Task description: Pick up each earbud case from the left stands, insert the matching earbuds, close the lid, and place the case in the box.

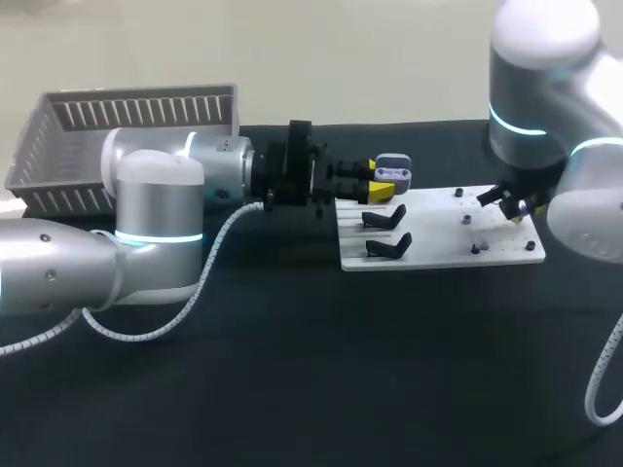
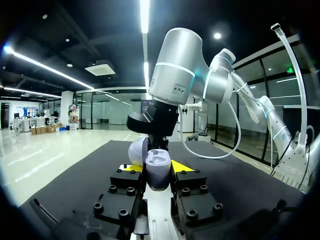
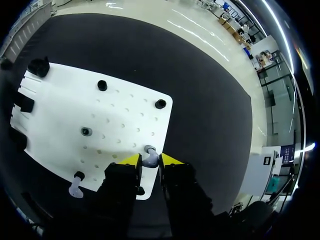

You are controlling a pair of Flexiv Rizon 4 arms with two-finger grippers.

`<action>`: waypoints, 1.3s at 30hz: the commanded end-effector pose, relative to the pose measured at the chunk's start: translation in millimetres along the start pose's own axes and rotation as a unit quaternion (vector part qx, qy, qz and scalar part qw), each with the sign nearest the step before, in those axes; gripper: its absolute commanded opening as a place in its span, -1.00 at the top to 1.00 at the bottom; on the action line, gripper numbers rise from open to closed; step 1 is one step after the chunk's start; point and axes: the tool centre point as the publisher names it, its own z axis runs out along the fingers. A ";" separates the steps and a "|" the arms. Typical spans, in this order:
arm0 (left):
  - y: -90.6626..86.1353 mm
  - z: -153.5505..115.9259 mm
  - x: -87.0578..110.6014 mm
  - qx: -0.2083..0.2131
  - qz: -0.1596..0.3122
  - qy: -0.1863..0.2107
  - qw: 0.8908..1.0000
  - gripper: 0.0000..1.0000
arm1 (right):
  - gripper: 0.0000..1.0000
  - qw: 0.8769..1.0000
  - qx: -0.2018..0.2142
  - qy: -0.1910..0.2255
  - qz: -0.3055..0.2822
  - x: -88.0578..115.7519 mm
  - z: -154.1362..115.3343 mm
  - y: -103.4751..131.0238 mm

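Earbud case point(image 1: 393, 167): lid open, centre of the head view, over the left end of the white board point(image 1: 438, 243).
Left pincer point(image 1: 375, 178): clamped on the case's two sides.
Right pincer point(image 3: 150, 161): closing on an earbud point(image 3: 149, 154) near the board's edge.
Box point(image 1: 127, 122): upper left, on the bench point(image 1: 292, 370).

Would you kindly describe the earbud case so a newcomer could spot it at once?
Find the white board on the black table. At its far left corner, the left gripper holds the earbud case: pale lilac, lid open, unlike the black stands nearby.
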 end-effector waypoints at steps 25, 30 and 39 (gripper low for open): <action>-1.3 -0.1 0.6 -0.002 0.001 -0.001 1.000 1.00 | 1.00 0.995 -0.016 -0.046 0.083 17.1 -165.7 57.4; -1.3 -0.1 0.6 -0.002 0.001 -0.001 1.000 1.00 | 1.00 0.995 -0.025 -0.056 0.080 15.9 -181.5 66.2; -1.3 -0.1 0.6 -0.002 0.001 -0.001 1.000 1.00 | 1.00 0.995 -0.025 -0.056 0.080 15.9 -181.5 66.2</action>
